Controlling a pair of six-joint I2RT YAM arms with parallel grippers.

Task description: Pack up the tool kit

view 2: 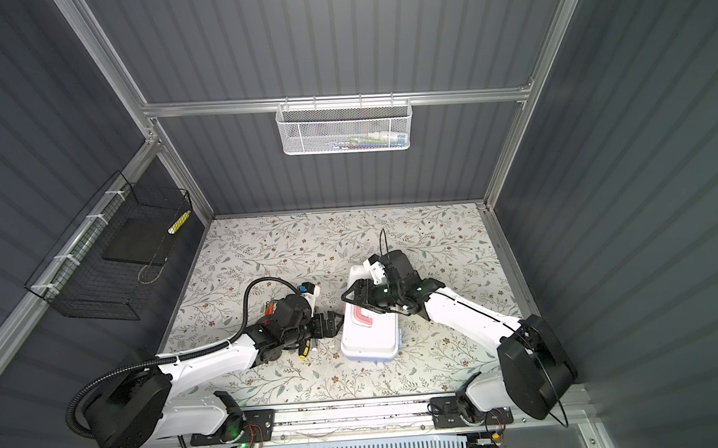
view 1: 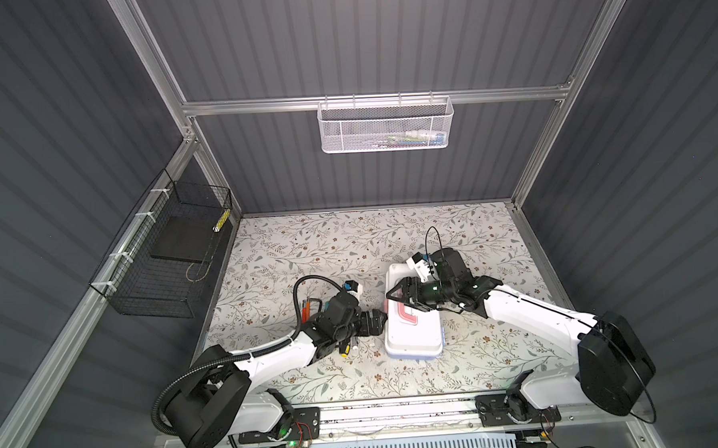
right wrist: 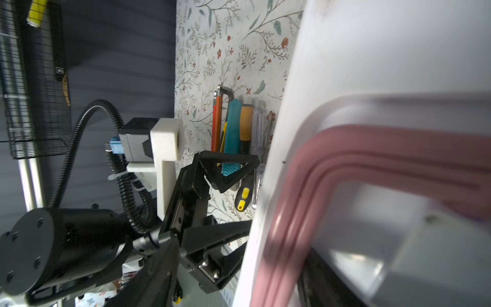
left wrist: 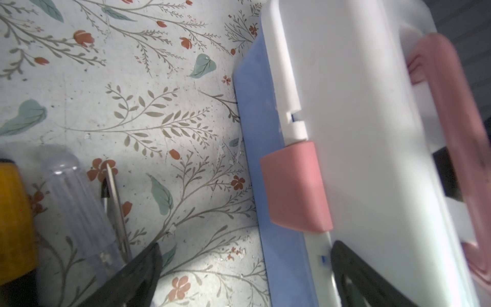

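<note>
Beside the tool kit the left fingers gape wide; right fingers, half-spread, touch its handle.

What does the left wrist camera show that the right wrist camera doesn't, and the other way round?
Only the left wrist view: the pink side latch and the light blue body. Only the right wrist view: the full row of hand tools and the black wire basket. Both: the white lid, its pink handle, the floral table and the open left gripper.
</note>
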